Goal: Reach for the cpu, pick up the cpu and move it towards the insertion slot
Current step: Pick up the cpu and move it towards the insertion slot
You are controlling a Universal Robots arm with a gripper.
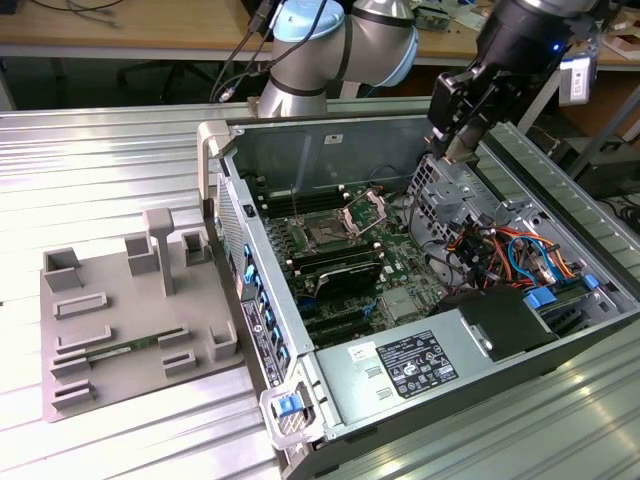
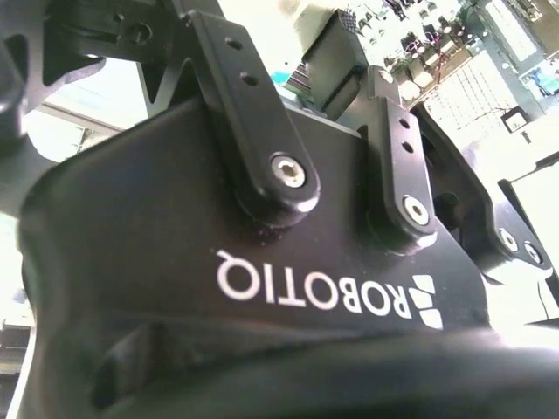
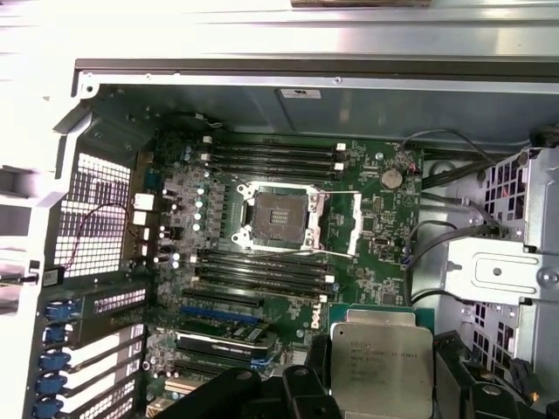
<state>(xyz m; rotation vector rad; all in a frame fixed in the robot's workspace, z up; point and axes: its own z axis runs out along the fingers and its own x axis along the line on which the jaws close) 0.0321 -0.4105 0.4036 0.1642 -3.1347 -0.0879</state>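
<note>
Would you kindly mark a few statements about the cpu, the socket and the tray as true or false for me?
1. The gripper holds the cpu. True.
2. The cpu already sits in the insertion slot. False: the slot is bare, its metal frame swung open.
3. The gripper hangs above the open computer case. True.
4. A green memory stick lies on the grey tray. True.
5. The grey tray is inside the case. False: it lies outside, on the exterior view's left.

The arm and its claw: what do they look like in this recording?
The arm has silver-grey tube sections with pale blue joint caps, and dark cables trail behind it. A small blue light glows on its black wrist. The claw is matte black, with linked finger bars joined by round silver screws and white lettering on its body.
</note>
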